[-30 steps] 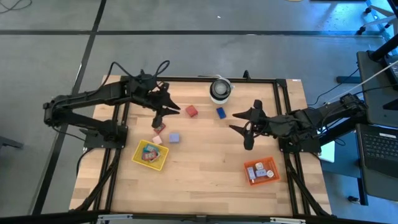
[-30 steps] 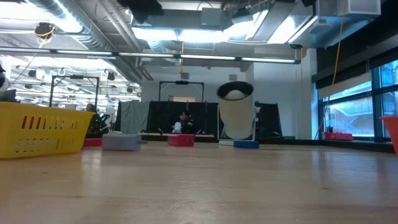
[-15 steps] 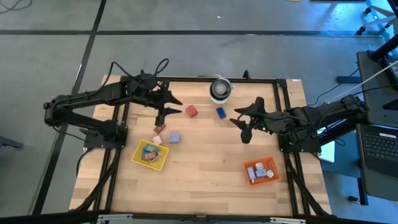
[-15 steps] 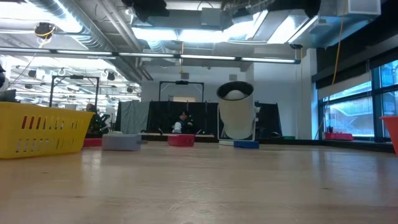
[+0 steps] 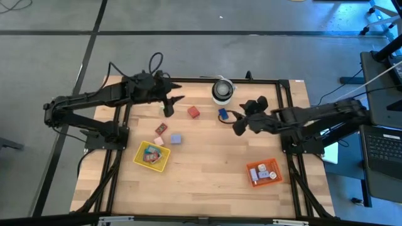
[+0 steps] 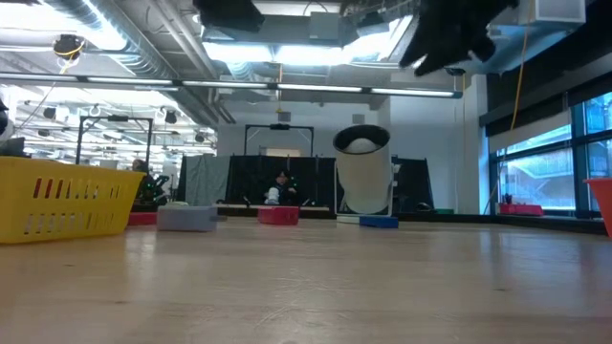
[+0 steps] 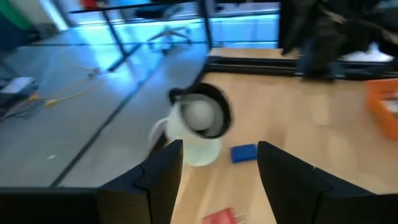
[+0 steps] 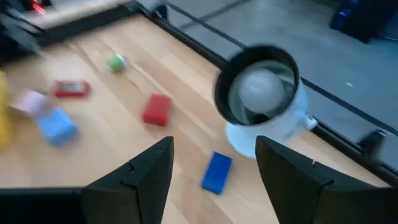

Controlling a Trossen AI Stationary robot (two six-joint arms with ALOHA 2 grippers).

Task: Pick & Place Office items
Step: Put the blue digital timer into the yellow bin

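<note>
- The blue block (image 5: 222, 113) lay on the table (image 5: 207, 182), just ahead of the right gripper (image 8: 213, 163), which had swung toward it with fingers spread and empty: likely the next pick.
- Its long axis ran roughly along the gripper's line of approach.
- The left gripper (image 7: 219, 163), above the red block (image 5: 193, 112), had opened and lifted, holding nothing.

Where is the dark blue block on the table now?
In the high view, the dark blue block lies just below the white cup, between the red block and the right gripper.
</note>
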